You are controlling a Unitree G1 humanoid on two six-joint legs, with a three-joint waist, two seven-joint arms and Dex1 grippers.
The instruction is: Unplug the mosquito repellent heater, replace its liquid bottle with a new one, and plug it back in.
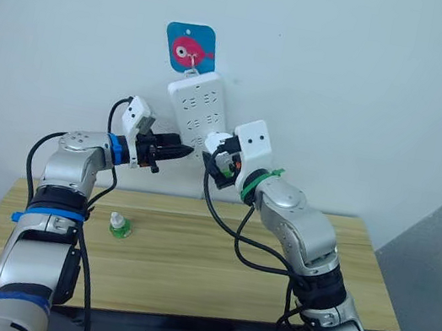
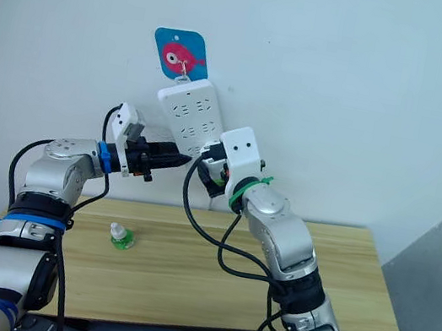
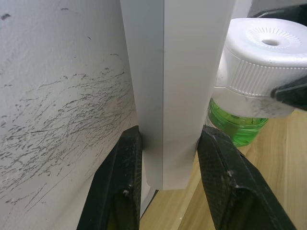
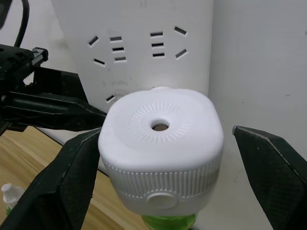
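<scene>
The white mosquito repellent heater (image 4: 160, 143) sits against the lower part of the tilted white power strip (image 1: 201, 110) on the wall. A green liquid bottle (image 3: 237, 125) is screwed in under it. My right gripper (image 4: 165, 134) is open around the heater: one finger (image 4: 72, 167) touches its side, the other stands well apart. My left gripper (image 3: 169, 132) is shut on the strip's lower edge, a finger on each face. A second small green bottle (image 1: 119, 225) with a white cap stands on the wooden table (image 1: 271, 269), below my left arm.
The power strip hangs from a blue card with a pink fish (image 1: 190, 48) on the white wall. Black cables loop from both arms above the table. The table's right half lies bare beneath my right arm.
</scene>
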